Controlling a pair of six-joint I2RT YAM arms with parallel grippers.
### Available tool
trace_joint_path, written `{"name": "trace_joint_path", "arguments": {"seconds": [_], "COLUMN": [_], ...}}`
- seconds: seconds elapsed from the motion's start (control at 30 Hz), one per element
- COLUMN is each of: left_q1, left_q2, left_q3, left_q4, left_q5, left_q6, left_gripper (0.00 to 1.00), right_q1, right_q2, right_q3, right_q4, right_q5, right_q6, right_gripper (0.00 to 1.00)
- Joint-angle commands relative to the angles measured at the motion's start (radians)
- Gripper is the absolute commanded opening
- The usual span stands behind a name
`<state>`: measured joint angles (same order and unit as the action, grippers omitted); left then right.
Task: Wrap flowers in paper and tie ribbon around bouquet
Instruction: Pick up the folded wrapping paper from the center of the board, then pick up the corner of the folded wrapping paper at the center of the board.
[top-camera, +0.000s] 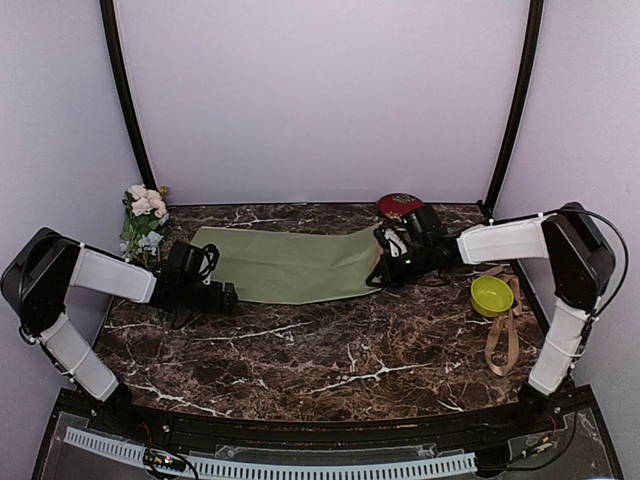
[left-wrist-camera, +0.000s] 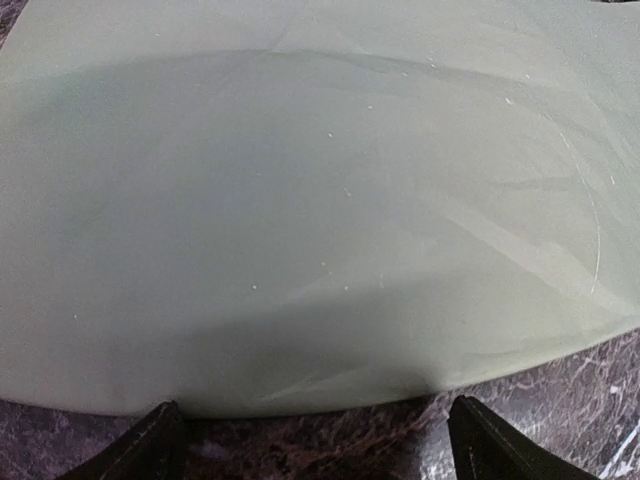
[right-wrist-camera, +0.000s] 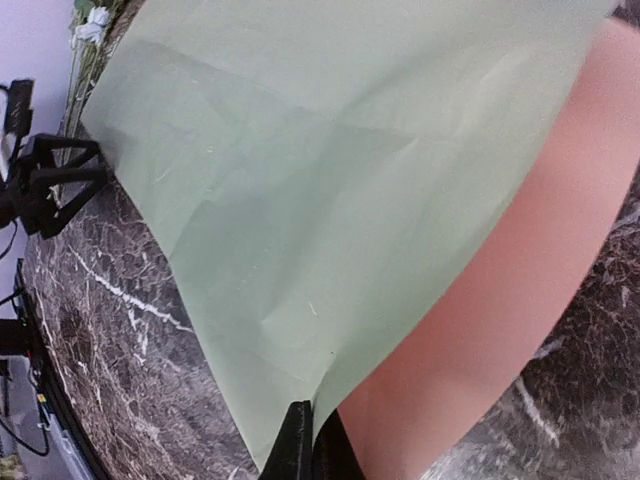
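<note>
Since nothing is wrapped yet, the flowers (top-camera: 145, 215) stand at the far left back corner of the table (top-camera: 330, 360), off the paper (top-camera: 290, 262) and just behind the left arm. The left gripper (top-camera: 228, 297) sits low at the sheet's left edge, its fingers (left-wrist-camera: 150, 450) spread wide and holding nothing. The edge lies just ahead of them on the marble, so the gripper is probably poised to take that side. The sheet lies green face up across the middle. At its right edge the right gripper (top-camera: 380, 272) is clamped on the paper, raising it so the tan underside shows, likely to straighten or shift the sheet. Further right, the ribbon (top-camera: 503, 335) lies untouched next to a green bowl (top-camera: 491, 294).
</note>
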<state>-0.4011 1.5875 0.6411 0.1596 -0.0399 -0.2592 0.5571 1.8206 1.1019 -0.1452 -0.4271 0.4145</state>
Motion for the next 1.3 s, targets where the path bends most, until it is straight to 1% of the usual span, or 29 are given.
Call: {"name": "trace_joint_path", "arguments": {"seconds": [0.0,0.13,0.2,0.23,0.33,0.4,0.47,0.53,0.6,0.67,0.73,0.8,0.87,0.93,0.97,1.07,1.1,1.2,1.27], "left_q1": [-0.011,-0.041,-0.060,-0.067,-0.072,-0.073,-0.070,-0.059,-0.024,0.032,0.071,0.075,0.075,0.061,0.038,-0.098,-0.142,-0.227,-0.299], "left_q2": [0.075,0.133,0.169,0.190,0.255,0.297,0.334,0.357,0.347,0.308,0.254,0.186,0.114,0.050,0.023,-0.013,0.003,0.072,0.105], "left_q3": [0.054,0.121,0.171,0.196,0.270,0.326,0.394,0.465,0.502,0.503,0.497,0.484,0.464,0.442,0.430,0.444,0.467,0.525,0.572], "left_q4": [-0.029,0.014,0.044,0.060,0.121,0.157,0.163,0.128,0.101,0.083,0.045,0.004,-0.012,0.002,0.018,0.005,-0.006,-0.011,-0.031], "left_q5": [0.061,0.080,0.095,0.103,0.159,0.192,0.218,0.228,0.252,0.286,0.303,0.310,0.388,0.515,0.559,0.577,0.596,0.651,0.617], "left_q6": [-0.004,-0.005,0.007,0.012,0.024,0.033,0.074,0.109,0.099,0.055,0.032,0.046,0.012,-0.063,-0.090,-0.098,-0.103,-0.152,-0.120], "left_gripper": [0.92,0.92,0.92,0.92,0.92,0.92,0.92,0.92,0.92,0.93,0.92,0.93,0.93,0.93,0.94,0.98,0.99,0.99,0.99], "right_q1": [0.129,0.226,0.295,0.334,0.511,0.632,0.742,0.821,0.866,0.872,0.873,0.874,0.874,0.876,0.877,0.877,0.877,0.881,0.884], "right_q2": [-0.205,-0.377,-0.454,-0.484,-0.541,-0.539,-0.500,-0.434,-0.349,-0.296,-0.280,-0.271,-0.247,-0.212,-0.195,-0.170,-0.167,-0.159,-0.153], "right_q3": [-0.055,-0.098,-0.116,-0.124,-0.139,-0.139,-0.122,-0.112,-0.113,-0.106,-0.112,-0.115,-0.106,-0.096,-0.092,-0.089,-0.088,-0.080,-0.079], "right_q4": [-0.044,-0.065,-0.076,-0.085,-0.112,-0.144,-0.194,-0.243,-0.271,-0.292,-0.256,-0.214,-0.197,-0.194,-0.196,-0.199,-0.198,-0.202,-0.205], "right_q5": [0.290,0.471,0.559,0.596,0.724,0.834,0.964,1.091,1.161,1.154,1.147,1.155,1.154,1.144,1.141,1.128,1.124,1.120,1.118], "right_q6": [-0.197,-0.271,-0.341,-0.376,-0.486,-0.560,-0.624,-0.672,-0.706,-0.713,-0.753,-0.810,-0.845,-0.859,-0.857,-0.852,-0.853,-0.859,-0.860], "right_gripper": [0.00,0.00,0.00,0.00,0.00,0.00,0.00,0.00,0.00,0.00,0.00,0.00,0.00,0.00,0.00,0.00,0.00,0.00,0.00]}}
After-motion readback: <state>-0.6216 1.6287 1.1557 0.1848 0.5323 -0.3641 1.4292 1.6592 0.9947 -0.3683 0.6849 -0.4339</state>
